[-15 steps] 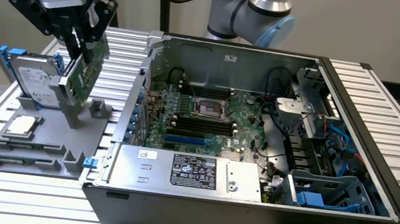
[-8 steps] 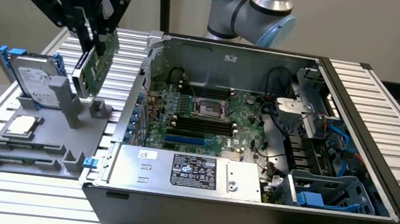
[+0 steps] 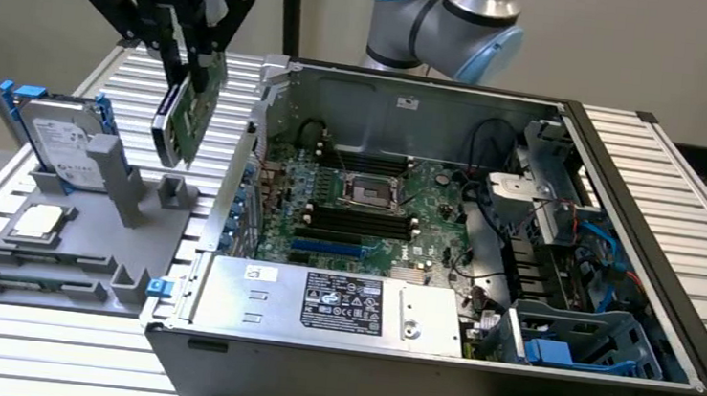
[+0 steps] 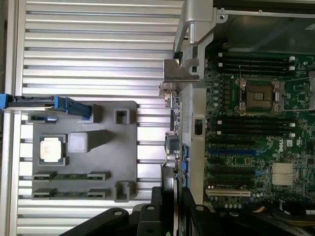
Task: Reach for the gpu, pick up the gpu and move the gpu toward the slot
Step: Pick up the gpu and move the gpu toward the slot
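My gripper [image 3: 186, 60] is shut on the gpu [image 3: 192, 112], a green card hanging on edge in the air. It hangs above the grey fixture [image 3: 132, 236], just off the open computer case's [image 3: 442, 359] side wall at the exterior view's left. In the wrist view the gpu [image 4: 172, 142] shows edge-on, with its silvery bracket [image 4: 179, 73] at the far end. My gripper [image 4: 172, 199] clamps the near end. The card hangs just outside the case's wall, beside the motherboard [image 4: 256, 128]. A blue card slot [image 3: 323, 250] lies on the motherboard, also seen as the blue slot [image 4: 231, 152].
On the grey fixture stand a silver hard drive with blue rails [image 3: 61, 144] and a square CPU chip [image 3: 40, 222], the chip [image 4: 51, 149] also in the wrist view. The case holds a power supply [image 3: 332, 302], a CPU socket [image 3: 371, 193] and cables. A ribbed metal table [image 3: 47, 334] lies beneath.
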Controlling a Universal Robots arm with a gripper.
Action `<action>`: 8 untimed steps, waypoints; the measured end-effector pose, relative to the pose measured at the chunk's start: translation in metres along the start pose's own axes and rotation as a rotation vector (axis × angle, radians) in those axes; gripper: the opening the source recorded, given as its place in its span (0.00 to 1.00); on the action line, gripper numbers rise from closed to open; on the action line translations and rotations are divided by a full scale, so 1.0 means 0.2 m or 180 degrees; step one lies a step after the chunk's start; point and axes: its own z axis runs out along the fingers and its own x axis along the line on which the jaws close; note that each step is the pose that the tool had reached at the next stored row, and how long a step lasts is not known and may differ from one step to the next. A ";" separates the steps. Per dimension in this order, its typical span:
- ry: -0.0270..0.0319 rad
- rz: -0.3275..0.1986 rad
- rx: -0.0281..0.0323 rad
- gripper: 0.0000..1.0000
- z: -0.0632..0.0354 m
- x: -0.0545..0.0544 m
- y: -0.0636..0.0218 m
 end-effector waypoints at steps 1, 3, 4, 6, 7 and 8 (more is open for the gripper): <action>0.0004 0.0000 -0.0001 0.26 -0.003 -0.01 0.002; 0.0016 0.0001 -0.0003 0.26 -0.008 -0.04 0.005; 0.0023 0.0001 -0.0003 0.26 -0.009 -0.05 0.006; 0.0041 0.0001 -0.0003 0.26 -0.010 -0.09 0.007; 0.0049 0.0002 -0.0003 0.26 -0.010 -0.10 0.008; 0.0056 0.0002 -0.0003 0.26 -0.010 -0.12 0.009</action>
